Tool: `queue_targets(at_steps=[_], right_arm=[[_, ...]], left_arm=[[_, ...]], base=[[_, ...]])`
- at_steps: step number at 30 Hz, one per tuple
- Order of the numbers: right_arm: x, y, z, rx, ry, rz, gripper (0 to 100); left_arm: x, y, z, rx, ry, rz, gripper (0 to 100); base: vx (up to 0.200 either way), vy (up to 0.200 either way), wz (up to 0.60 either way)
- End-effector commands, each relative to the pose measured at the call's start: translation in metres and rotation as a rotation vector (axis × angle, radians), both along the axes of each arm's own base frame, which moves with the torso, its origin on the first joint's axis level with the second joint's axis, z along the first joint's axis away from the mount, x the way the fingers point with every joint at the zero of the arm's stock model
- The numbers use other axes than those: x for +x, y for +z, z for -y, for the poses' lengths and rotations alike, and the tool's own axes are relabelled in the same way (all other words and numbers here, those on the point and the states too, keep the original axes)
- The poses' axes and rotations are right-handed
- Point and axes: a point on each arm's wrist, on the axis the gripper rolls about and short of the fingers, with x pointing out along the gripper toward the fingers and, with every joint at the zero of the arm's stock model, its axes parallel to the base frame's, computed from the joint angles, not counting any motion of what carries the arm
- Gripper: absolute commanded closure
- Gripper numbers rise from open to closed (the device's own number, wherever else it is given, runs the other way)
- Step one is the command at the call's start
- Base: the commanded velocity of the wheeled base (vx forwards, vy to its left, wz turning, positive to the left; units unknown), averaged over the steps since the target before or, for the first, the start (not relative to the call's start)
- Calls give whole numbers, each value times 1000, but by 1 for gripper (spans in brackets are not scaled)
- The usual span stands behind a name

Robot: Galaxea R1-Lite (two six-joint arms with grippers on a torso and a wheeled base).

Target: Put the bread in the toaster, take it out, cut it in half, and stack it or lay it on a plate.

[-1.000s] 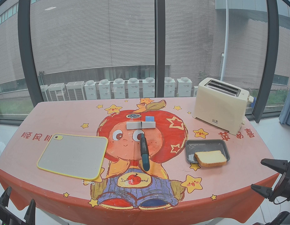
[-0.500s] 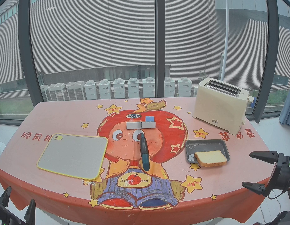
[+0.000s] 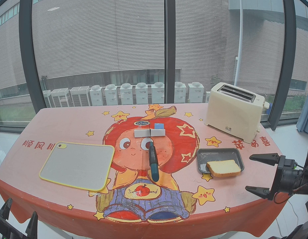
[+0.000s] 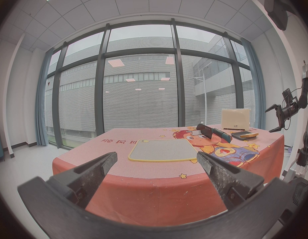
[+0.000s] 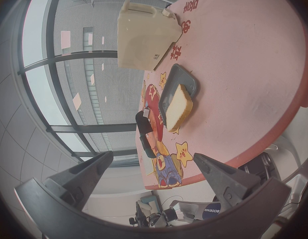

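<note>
A slice of bread (image 3: 223, 168) (image 5: 179, 109) rests half on a small dark tray (image 3: 220, 155) (image 5: 185, 77), leaning over its front edge. The cream toaster (image 3: 235, 111) (image 5: 145, 43) stands behind it at the table's back right, both slots empty. A knife (image 3: 153, 156) with a teal handle lies mid-table, its blade in a grey holder (image 3: 149, 132). The grey cutting board (image 3: 77, 165) (image 4: 163, 149) lies at the left. My right gripper (image 3: 260, 175) (image 5: 150, 160) hovers open over the table's right edge, just right of the bread. My left gripper (image 3: 19, 213) (image 4: 157, 161) is open, below the table's front left corner.
The table (image 3: 77, 126) carries a pink cartoon cloth and backs onto large windows. Open tabletop lies between the tray and the right edge, and in front of the knife.
My right gripper has moved left and slightly up, from beyond the table's right corner toward the bread. The left gripper and all objects have stayed put.
</note>
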Motion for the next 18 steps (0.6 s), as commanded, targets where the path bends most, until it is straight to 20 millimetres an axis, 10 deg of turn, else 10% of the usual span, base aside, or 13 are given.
queue_targets(at_steps=[1, 18], right_arm=[[12, -13, -3, -14, 2, -62, 0], [38, -33, -7, -15, -9, -68, 0]], left_arm=[[1, -5, 0, 0, 0, -20, 0], [1, -5, 0, 0, 2, -20, 0]], base=[[0, 0, 0], [0, 0, 0]])
